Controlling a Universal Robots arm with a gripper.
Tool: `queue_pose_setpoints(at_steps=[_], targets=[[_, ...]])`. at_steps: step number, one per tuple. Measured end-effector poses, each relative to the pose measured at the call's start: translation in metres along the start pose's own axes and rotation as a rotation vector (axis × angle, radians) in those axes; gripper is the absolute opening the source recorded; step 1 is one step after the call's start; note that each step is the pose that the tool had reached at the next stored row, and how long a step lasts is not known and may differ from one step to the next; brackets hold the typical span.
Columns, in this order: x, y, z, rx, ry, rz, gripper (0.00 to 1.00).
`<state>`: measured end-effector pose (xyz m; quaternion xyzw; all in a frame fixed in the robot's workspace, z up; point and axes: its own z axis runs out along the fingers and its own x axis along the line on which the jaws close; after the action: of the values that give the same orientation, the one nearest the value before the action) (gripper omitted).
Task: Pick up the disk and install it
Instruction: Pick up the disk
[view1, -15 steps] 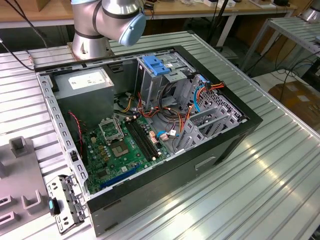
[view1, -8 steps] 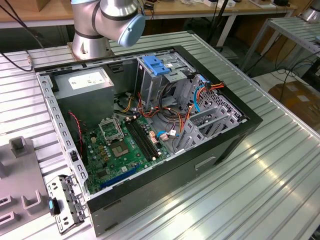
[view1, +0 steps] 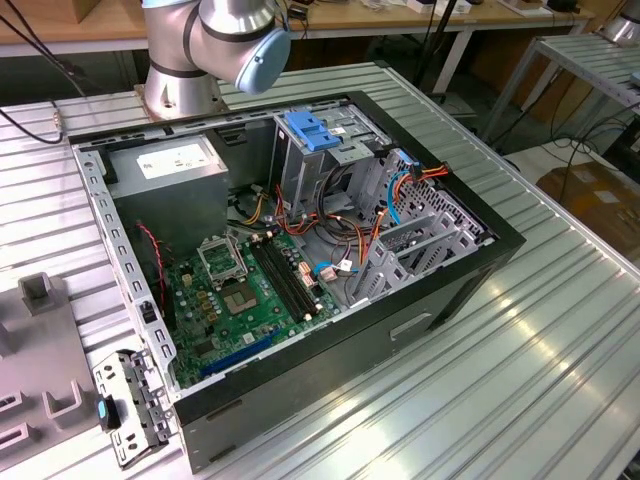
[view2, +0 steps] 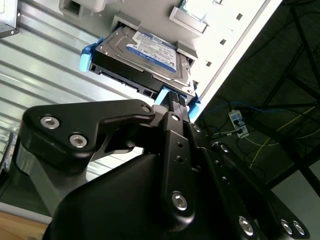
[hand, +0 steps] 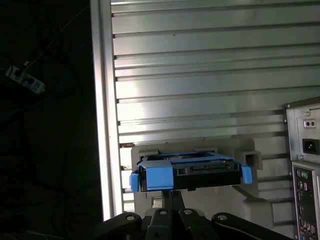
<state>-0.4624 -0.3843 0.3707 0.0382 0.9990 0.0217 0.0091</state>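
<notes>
Closest to us in both wrist views are the black links of the gripper (view2: 175, 100) (hand: 172, 194). Its fingers (view2: 174, 114) are drawn close together and appear pinched on the near end of the disk (view2: 150, 47) (hand: 200, 172), at the blue frame (view2: 87, 55) (hand: 159, 177) along its edges. The disk stands on edge with its white-and-blue label facing sideways, seated in a grey holder (view2: 150, 15) (hand: 250, 160). The holder rests on the ribbed metal table (view2: 50, 65) (hand: 200, 75) (view1: 540, 340), just beside one of the table's edges. Past that edge we see dark floor with loose cables and a power strip (hand: 22, 80) (view2: 239, 122). In the first wrist view the rear panel of the computer case (hand: 302, 165) (view1: 330, 350) stands near the holder, apart from it. In the exterior view a metal bracket (view1: 130, 405) with a small blue clip lies nearest, by the case's corner, with a grey moulded block (view1: 40, 330) at the exterior view's left. The case lies on its side with its side open. Inside we see the green motherboard (view1: 235, 290), a grey metal box (view1: 170, 160) with a white sticker, and red, orange and blue cables. Behind them a ridged blue latch (view1: 312, 130) sits on top of the drive cage. Farthest back, the arm (view1: 235, 40) rises from its base on the table behind the case.
</notes>
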Motion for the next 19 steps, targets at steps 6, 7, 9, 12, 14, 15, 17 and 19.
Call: queue_pose_setpoints(at_steps=[6, 7, 9, 12, 14, 15, 17, 19], targets=[[0.0002, 0.0000, 0.0003, -0.0001, 0.0001, 0.000, 0.11], [0.0002, 0.0000, 0.0002, 0.0000, 0.0002, 0.000, 0.11], [0.0004, 0.0000, 0.0003, -0.0006, 0.0019, -0.036, 0.11], [0.0003, 0.0000, 0.0003, -0.0025, 0.0069, -0.152, 0.11], [0.0003, 0.0000, 0.0004, -0.0031, 0.0090, -0.199, 0.11], [0.0003, 0.0000, 0.0005, -0.0031, 0.0098, -0.218, 0.11], [0.0003, 0.0000, 0.0007, -0.0034, 0.0122, -0.273, 0.11], [0.0003, 0.0000, 0.0009, -0.0043, 0.0149, -0.338, 0.11]])
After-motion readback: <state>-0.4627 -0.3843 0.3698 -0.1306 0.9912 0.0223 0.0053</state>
